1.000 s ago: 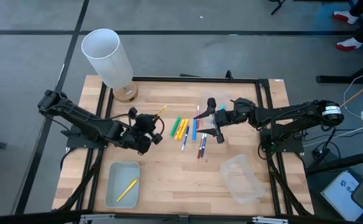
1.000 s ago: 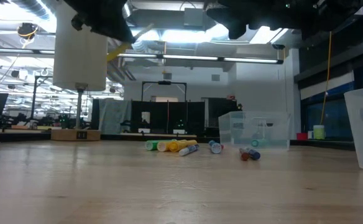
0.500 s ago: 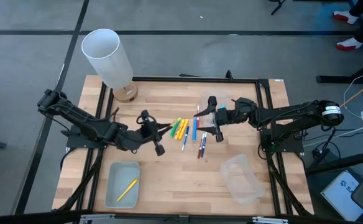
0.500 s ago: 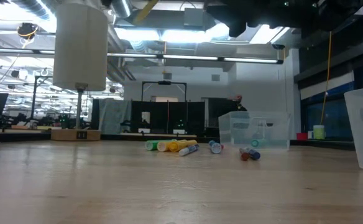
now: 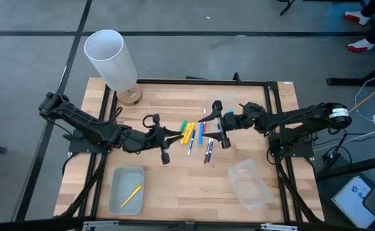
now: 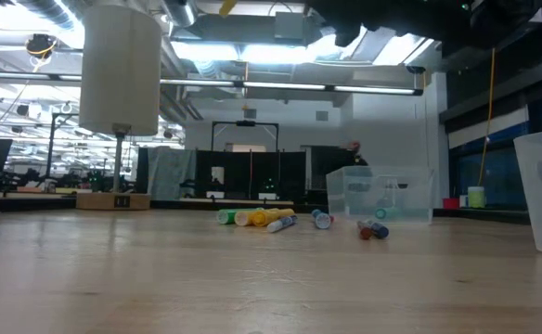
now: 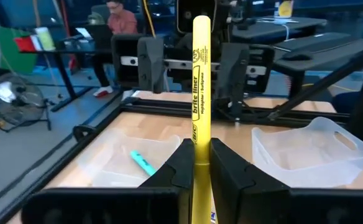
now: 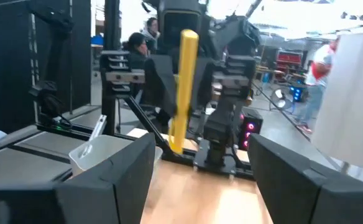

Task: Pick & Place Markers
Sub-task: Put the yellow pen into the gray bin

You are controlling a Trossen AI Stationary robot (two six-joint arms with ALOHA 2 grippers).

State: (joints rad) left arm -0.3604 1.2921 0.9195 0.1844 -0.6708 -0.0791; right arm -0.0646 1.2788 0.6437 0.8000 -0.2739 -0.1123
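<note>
**Yellow marker in left grip, lifted; remaining markers loose at table centre**

Left tray (image 5: 126, 189): opaque grey plastic, near the front left of the table, one yellow marker (image 5: 131, 196) lying diagonally inside it.

Left gripper (image 5: 162, 136): closed on a second yellow marker (image 7: 200, 93), clamped at the lower barrel with most of the length standing free beyond the fingers (image 7: 180, 165). It is raised off the table, just left of the loose group. The body is a thin, round, rigid stick, yellow with black print along it. Judged light and stiff; the smooth round barrel is likely to rotate or slide under a light pinch. A hold nearer mid-barrel would limit swing.

Loose markers (image 5: 194, 135): lying flat at table centre, some touching side by side in green, yellow, orange and blue, with a darker pair just to their right. The low view shows capped ends facing the camera. Being round, they will probably roll if nudged. Best taken across the barrel at mid-length, one at a time, starting from an outer one where the fingers have room.

Right gripper (image 5: 221, 125): fingers spread wide, holding nothing, above the right edge of the group.

Right tray (image 5: 250, 185): clear, front right; contents cannot be determined.
</note>
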